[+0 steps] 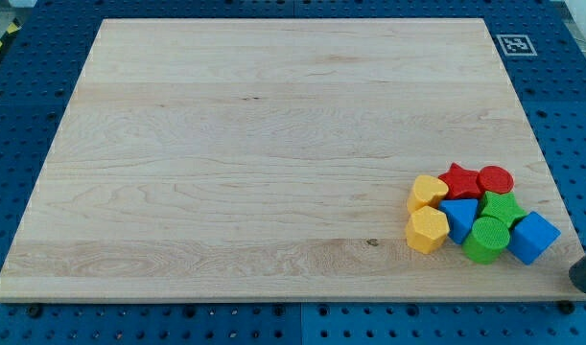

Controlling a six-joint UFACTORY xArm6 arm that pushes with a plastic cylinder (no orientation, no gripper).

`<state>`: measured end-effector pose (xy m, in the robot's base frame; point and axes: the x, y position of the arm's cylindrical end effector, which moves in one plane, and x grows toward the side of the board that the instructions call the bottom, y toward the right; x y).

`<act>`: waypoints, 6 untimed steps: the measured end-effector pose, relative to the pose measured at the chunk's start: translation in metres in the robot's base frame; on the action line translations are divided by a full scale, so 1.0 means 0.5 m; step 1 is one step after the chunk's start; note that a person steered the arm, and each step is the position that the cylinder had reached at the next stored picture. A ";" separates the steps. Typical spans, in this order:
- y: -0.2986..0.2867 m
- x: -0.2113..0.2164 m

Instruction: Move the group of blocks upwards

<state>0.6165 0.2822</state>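
A tight group of blocks lies at the lower right of the wooden board [254, 153]. It holds a yellow heart-like block [427, 192], a yellow hexagonal block [426, 232], a red star [457, 178], a red cylinder [495, 178], a blue triangular block [458, 218], a green star, a green cylinder [486, 239] and a blue cube [533, 238]. My tip [580, 278] shows as a dark shape at the view's right edge. It is just right of and slightly below the blue cube, apart from it.
The board rests on a blue perforated table [24, 115]. A black-and-white square marker [515, 44] sits off the board's top right corner. The board's right and bottom edges run close to the group.
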 end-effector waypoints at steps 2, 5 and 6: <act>-0.017 -0.004; -0.046 -0.069; -0.045 -0.087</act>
<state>0.5729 0.2595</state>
